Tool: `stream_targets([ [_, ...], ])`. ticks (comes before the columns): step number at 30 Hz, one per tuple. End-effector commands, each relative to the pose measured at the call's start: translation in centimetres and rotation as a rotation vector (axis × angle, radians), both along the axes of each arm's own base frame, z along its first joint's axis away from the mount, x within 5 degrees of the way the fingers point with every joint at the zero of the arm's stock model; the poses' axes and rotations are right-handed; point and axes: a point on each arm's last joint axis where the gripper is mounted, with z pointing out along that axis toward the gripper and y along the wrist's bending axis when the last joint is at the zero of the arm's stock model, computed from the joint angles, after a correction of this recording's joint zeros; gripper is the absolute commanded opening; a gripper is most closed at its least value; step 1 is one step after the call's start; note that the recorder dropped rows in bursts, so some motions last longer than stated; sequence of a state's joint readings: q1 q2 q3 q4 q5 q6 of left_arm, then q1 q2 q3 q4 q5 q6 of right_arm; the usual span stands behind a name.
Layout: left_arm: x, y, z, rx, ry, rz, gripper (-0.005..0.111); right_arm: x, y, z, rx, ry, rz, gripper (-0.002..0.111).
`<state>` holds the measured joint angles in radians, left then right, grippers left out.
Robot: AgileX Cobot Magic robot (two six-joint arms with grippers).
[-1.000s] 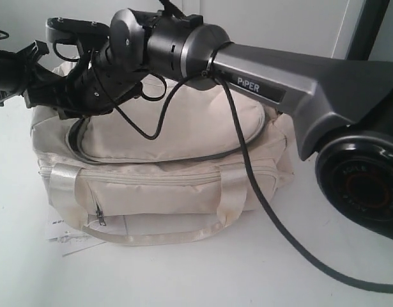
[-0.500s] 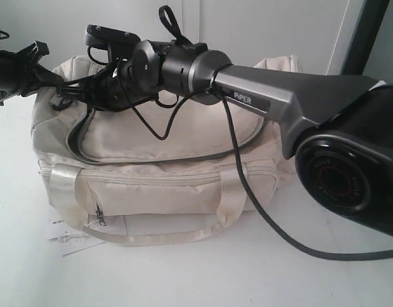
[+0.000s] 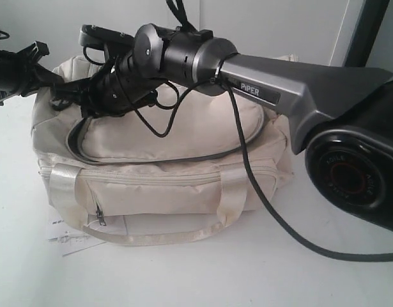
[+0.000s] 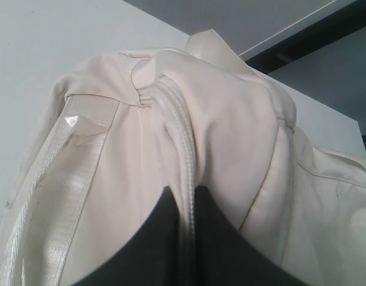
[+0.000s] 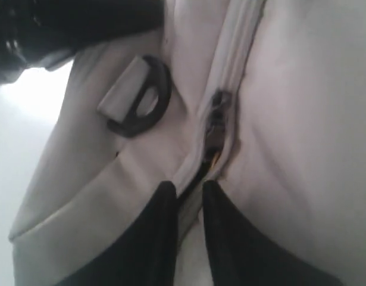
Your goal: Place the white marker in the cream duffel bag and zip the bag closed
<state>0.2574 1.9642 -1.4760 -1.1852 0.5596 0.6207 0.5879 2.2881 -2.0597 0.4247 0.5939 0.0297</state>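
The cream duffel bag (image 3: 183,185) stands on the white table, with its top flap's zipper running round the lid. My left gripper (image 3: 57,84) is at the bag's left end, and its jaws (image 4: 184,189) are shut on the bag's zipper seam (image 4: 181,137). My right gripper (image 3: 76,100) reaches across the bag's top to the same end. Its fingers (image 5: 187,186) stand a little apart astride the zipper line, just short of the dark zipper slider (image 5: 216,116). The white marker is hidden.
The right arm (image 3: 279,80) and its black cable (image 3: 273,217) hang over the bag. A black D-ring (image 5: 148,104) sits by the zipper's end. A white paper tag (image 3: 65,236) lies at the bag's front left. The arm comes in from the right.
The right arm's wrist has risen and shifted along the bag's top near the left end. The left gripper has kept its hold and place.
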Motion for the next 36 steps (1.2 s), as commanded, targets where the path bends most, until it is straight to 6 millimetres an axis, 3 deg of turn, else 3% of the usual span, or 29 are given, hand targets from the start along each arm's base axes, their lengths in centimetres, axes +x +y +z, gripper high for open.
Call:
stream_targets([
  [1, 0.0, -0.1, 0.3, -0.013, -0.011, -0.007, 0.000, -1.4, 0.6, -0.2, -0.011, 0.057, 0.176, 0.019],
  [3, 0.0, -0.1, 0.3, -0.013, -0.011, -0.007, 0.000, -1.3, 0.6, -0.8, -0.044, 0.050, 0.202, 0.017],
  [8, 0.0, -0.1, 0.3, -0.013, -0.011, -0.007, 0.000, 0.1, 0.3, -3.7, -0.134, 0.002, 0.150, 0.000],
  [13, 0.0, -0.1, 0.3, -0.010, -0.013, -0.010, 0.000, 2.4, -0.9, -5.5, -0.078, 0.010, -0.105, 0.000],
  [20, 0.0, -0.1, 0.3, 0.007, -0.024, -0.021, 0.000, 3.6, -1.5, -4.1, 0.029, -0.077, -0.229, 0.002],
  [27, 0.0, -0.1, 0.3, 0.007, -0.024, -0.021, 0.000, 3.4, -1.7, -2.4, 0.059, -0.080, -0.241, 0.020],
  [36, 0.0, -0.1, 0.3, 0.007, -0.024, -0.021, 0.000, 1.7, -1.2, -1.6, -0.057, -0.053, -0.049, 0.023],
])
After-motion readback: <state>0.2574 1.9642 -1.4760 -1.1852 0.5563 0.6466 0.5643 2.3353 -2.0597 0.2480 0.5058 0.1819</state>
